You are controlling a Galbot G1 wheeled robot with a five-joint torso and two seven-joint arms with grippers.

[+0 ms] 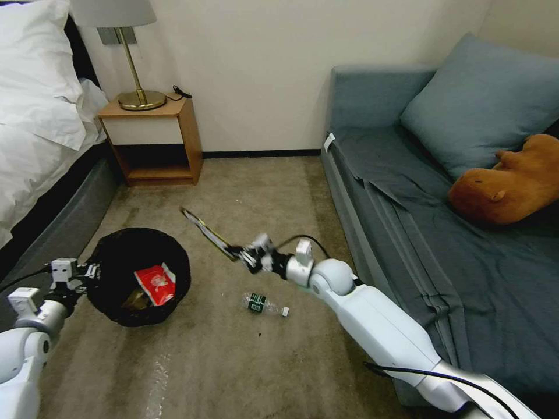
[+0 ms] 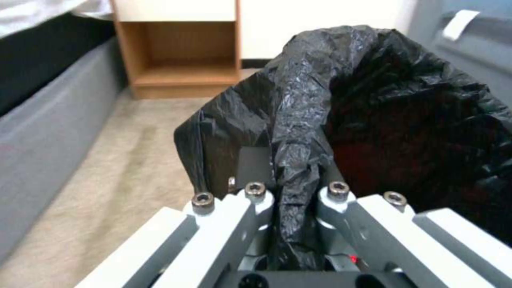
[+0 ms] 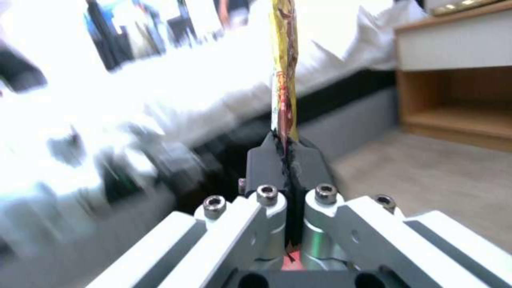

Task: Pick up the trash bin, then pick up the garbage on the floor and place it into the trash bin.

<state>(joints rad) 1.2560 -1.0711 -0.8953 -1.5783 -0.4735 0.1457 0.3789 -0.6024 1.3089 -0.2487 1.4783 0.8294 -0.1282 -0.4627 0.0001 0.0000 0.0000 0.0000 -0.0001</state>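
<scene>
Bottle (image 1: 265, 304) on carpet nearest me, lying flat, between bin and sofa (image 1: 442, 244). My L gripper (image 2: 292, 176) clamped on the black-bag rim of the trash bin (image 1: 138, 273); red-white snack bag (image 1: 155, 284) and sth brownish inside. My R gripper (image 3: 288, 160) pinched tight on gold-brown wrapper (image 3: 284, 72), held above floor, just right of bin. Nightstand (image 1: 154, 142) w/ lamp (image 1: 125, 52) beyond, by wall.

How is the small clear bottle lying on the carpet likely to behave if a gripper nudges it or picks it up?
The bottle lies on its side on the carpet, so a sideways nudge would probably roll it. It looks clear and mostly empty, so it is likely light. Its thin plastic may dent under a firm pinch, and the smooth round body could slip.
</scene>
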